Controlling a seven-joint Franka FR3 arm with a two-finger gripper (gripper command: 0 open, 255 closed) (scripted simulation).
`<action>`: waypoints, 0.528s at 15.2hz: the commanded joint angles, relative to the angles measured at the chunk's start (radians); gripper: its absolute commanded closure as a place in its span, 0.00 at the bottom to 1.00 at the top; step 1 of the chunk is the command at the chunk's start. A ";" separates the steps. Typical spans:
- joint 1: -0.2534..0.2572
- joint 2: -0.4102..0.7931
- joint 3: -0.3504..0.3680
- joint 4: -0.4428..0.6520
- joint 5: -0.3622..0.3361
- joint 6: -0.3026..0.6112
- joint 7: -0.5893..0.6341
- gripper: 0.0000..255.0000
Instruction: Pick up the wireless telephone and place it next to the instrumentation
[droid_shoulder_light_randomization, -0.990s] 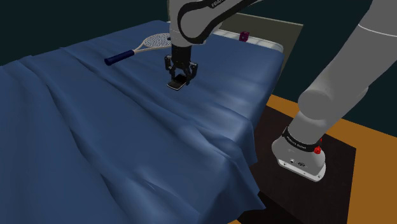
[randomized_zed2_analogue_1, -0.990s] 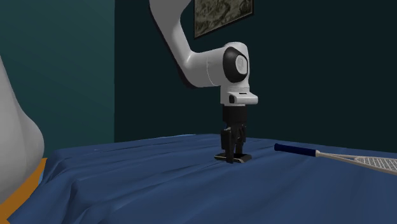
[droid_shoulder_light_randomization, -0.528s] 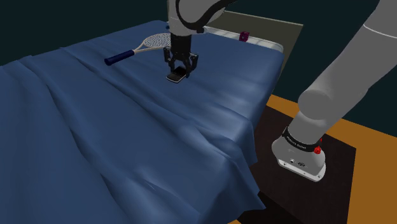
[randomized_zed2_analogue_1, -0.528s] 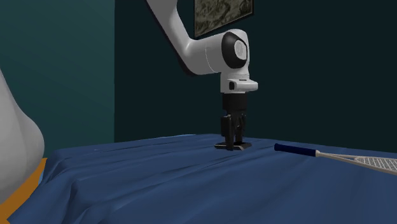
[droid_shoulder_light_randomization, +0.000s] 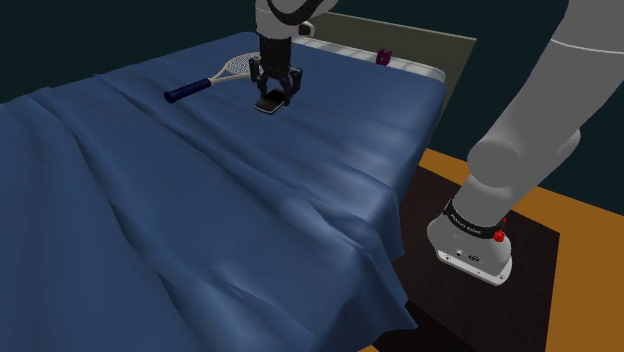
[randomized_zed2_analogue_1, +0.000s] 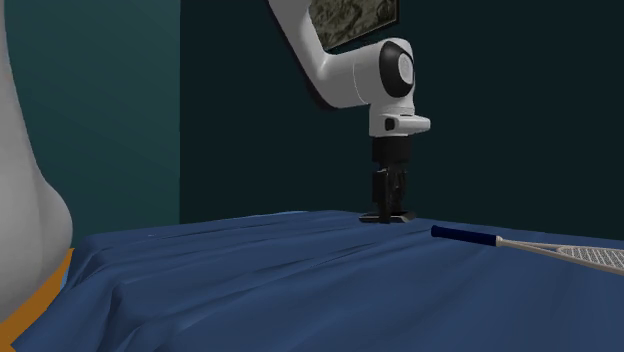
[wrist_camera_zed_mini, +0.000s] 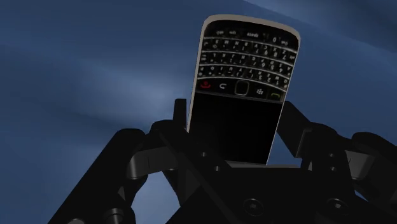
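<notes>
A black phone (wrist_camera_zed_mini: 245, 83) with a small keypad and a silver rim is clasped between my gripper's (wrist_camera_zed_mini: 236, 130) two black fingers. In the shoulder view the gripper (droid_shoulder_light_randomization: 272, 96) holds the phone (droid_shoulder_light_randomization: 268, 105) low over the blue bed cover (droid_shoulder_light_randomization: 200, 200), just right of the tennis racket's head (droid_shoulder_light_randomization: 238, 66). The racket's blue handle (droid_shoulder_light_randomization: 188, 92) points towards that view's left. In the second exterior view the gripper (randomized_zed2_analogue_1: 390, 208) hangs straight down with the phone (randomized_zed2_analogue_1: 388, 217) flat at the cover's far edge, left of the racket (randomized_zed2_analogue_1: 470, 237).
A small purple object (droid_shoulder_light_randomization: 383, 57) stands by the pale headboard ledge at the back. The bed's right edge drops to an orange floor, where my stand (droid_shoulder_light_randomization: 470, 250) sits. A framed picture (randomized_zed2_analogue_1: 350, 20) hangs on the dark wall.
My gripper has carried the phone across the bed, up and left in the shoulder view, towards the racket's head; in the second exterior view it moved right and farther away.
</notes>
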 joint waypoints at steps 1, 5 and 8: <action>0.000 0.082 -0.010 0.079 -0.053 -0.013 0.009 1.00; 0.022 0.237 -0.040 0.269 -0.140 -0.073 0.012 1.00; 0.052 0.358 -0.066 0.435 -0.194 -0.132 0.003 1.00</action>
